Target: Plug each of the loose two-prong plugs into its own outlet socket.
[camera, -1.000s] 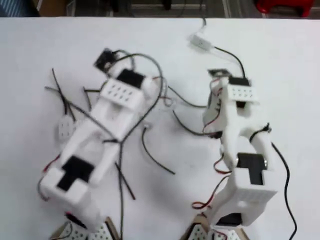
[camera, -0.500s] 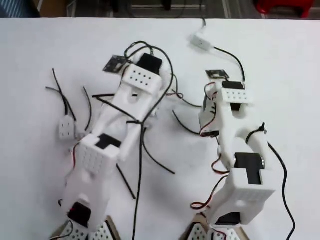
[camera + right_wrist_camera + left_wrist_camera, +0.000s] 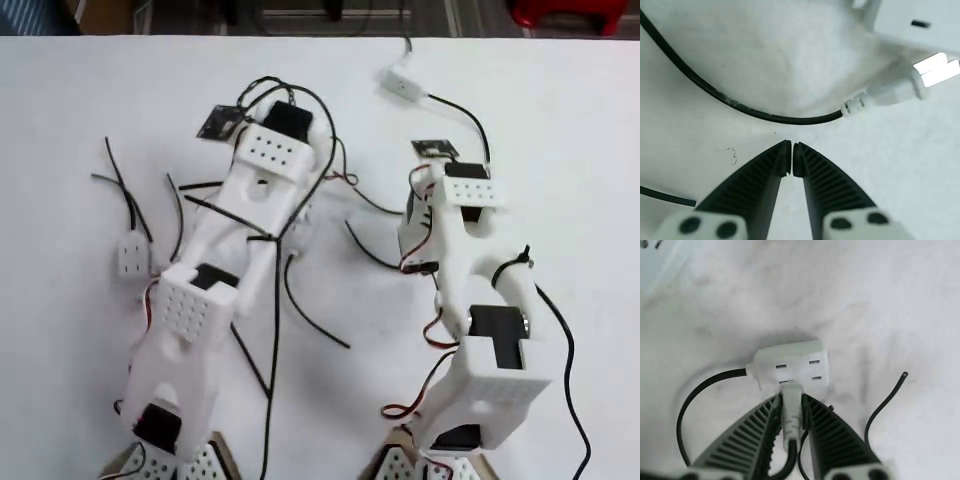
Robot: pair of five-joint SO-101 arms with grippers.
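Two white arms stand side by side on the white bench [image 3: 560,130]. The left arm [image 3: 215,280] stretches away from its base toward the middle of the bench. The right arm [image 3: 470,260] is folded more tightly beside it.

One small outlet block [image 3: 133,255] lies just beside the left arm on its outer side. A white connector [image 3: 400,82] on a black cord sits at the far edge, beyond the right arm. Several loose black wire pieces [image 3: 315,320] are scattered between and around the arms.

In the left wrist view the left gripper [image 3: 791,400] is clamped on a white plug [image 3: 791,425], with one ribbed finger on each side of it. The plug's front end touches the slotted face of a white outlet block [image 3: 800,360] lying flat on the bench. Its prongs are hidden, so whether they sit in the slots cannot be told. A black cord [image 3: 695,395] curves out of that block's side, and a bare wire end [image 3: 885,400] lies near it.

In the right wrist view the right gripper [image 3: 791,150] hangs over bare bench. Its fingertips are all but touching and there is nothing between them. A loose plug [image 3: 895,87] lies a little way beyond the tips, apart from them. Its two shiny prongs [image 3: 937,67] are free and lie just beside a second outlet body [image 3: 905,17]. The plug's black lead [image 3: 715,90] sweeps across the bench in front of the fingertips.
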